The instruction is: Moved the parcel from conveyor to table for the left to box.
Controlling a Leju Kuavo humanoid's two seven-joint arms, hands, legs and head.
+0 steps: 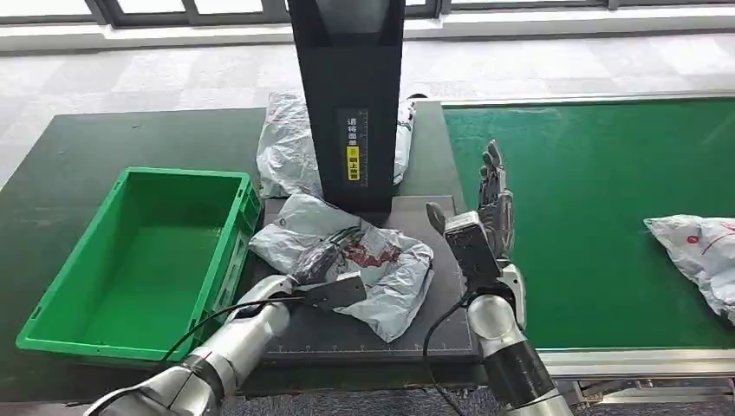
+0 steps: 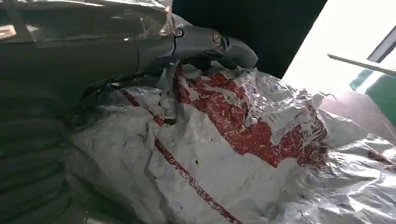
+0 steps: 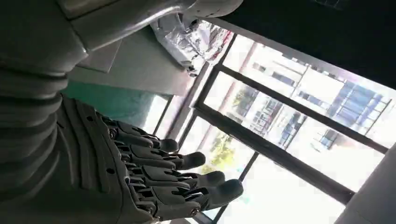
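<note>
The parcel (image 1: pixel 347 260) lies on the dark surface (image 1: pixel 364 338) at frame centre — transfer from the conveyor (image 1: pixel 589 217) is judged complete. The left hand (image 1: pixel 325 260) rests on it; the right hand (image 1: pixel 490 208) hovers, fingers spread, holding nothing. Remaining — placement in the green box (image 1: pixel 139 260).

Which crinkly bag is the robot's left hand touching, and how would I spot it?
Find the tall black post in the middle of the dark table. On the black mat at its foot lies a crumpled silver-grey plastic parcel with red print, with the left hand resting on it. Unlike the grey parcel behind the post and the white parcel on the green conveyor, it sits beside the green plastic crate.
</note>
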